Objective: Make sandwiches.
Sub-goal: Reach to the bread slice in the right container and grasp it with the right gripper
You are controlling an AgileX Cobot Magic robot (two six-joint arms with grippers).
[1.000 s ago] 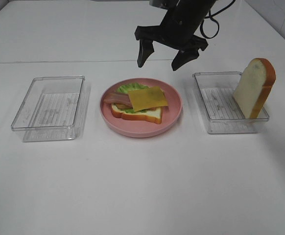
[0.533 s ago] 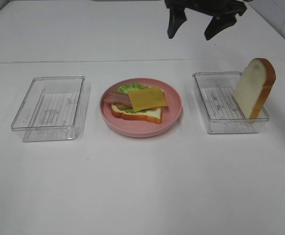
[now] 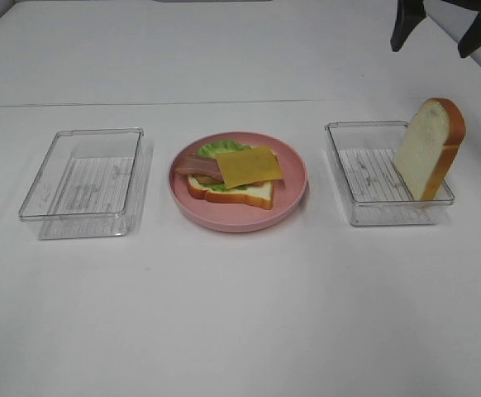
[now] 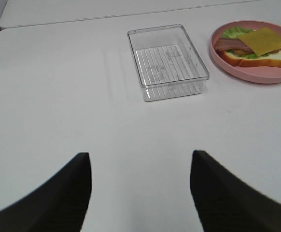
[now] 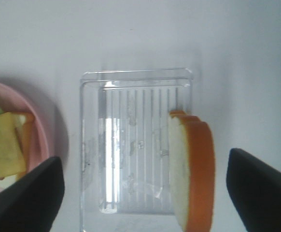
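Open-faced sandwich (image 3: 232, 175) of white toy bread, lettuce, bacon, yellow cheese — on round pink plate (image 3: 294, 194); spare bread slice (image 3: 429, 147) leaning upright in right clear plastic tray (image 3: 373, 211); right gripper (image 3: 445, 29) spread wide above it — left gripper (image 4: 138, 191) spread, empty

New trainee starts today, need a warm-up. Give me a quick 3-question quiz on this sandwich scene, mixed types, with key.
1. True or false: the cheese slice is the topmost layer of the stack on the pink plate.
2. Multiple choice: where is the spare bread slice? A) flat on the plate B) standing on edge in the right clear container C) in the left clear container
3. Fill in: the right gripper hangs above the right container with its jaws ____.

Key: 1 true; 2 B; 3 open
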